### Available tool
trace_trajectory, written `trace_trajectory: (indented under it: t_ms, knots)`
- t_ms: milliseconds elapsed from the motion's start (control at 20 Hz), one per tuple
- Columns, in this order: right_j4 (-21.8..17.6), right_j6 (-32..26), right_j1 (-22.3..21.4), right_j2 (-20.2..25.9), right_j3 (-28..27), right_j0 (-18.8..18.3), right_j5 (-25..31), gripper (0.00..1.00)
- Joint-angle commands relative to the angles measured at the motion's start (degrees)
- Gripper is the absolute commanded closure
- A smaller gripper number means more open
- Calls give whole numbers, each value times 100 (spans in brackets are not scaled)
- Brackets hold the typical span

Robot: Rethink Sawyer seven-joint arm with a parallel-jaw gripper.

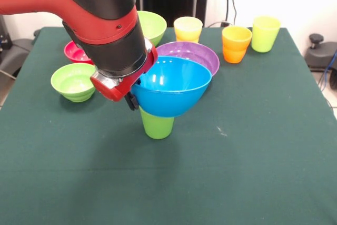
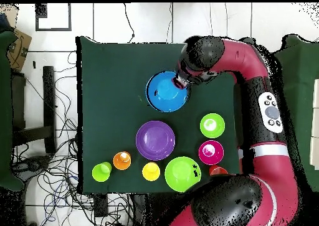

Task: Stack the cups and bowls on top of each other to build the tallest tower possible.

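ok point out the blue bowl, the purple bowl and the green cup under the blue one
blue bowl (image 1: 174, 85), front view, on its inner wall
purple bowl (image 2: 155, 140), overhead view, on the middle of its inside
green cup (image 1: 157, 125), front view, on its side wall below the blue bowl

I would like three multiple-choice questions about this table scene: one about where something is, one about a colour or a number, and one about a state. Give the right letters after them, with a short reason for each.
1. Where is the blue bowl?
A. on top of a green cup
B. flat on the table
C. inside the purple bowl

2. What colour is the small bowl partly hidden behind the arm?
A. white
B. red
C. black

3. How does the blue bowl sit?
A. upside down
B. level and free of the arm
C. tilted, with the gripper at its rim

Answers:
1 A: the front view shows the cup directly under the bowl's base.
2 B: a red rim shows beside the small lime green bowl.
3 C: its opening leans toward the camera, and the gripper meets the rim.
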Motion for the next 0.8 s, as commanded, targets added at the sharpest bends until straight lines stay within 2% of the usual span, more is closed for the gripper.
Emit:
trace_trajectory:
  t_ms: [50,800]
  knots:
    - [-529,-1707,-46,66,-168,85,372,100]
    - [-618,-1640,2,51,-276,182,558,100]
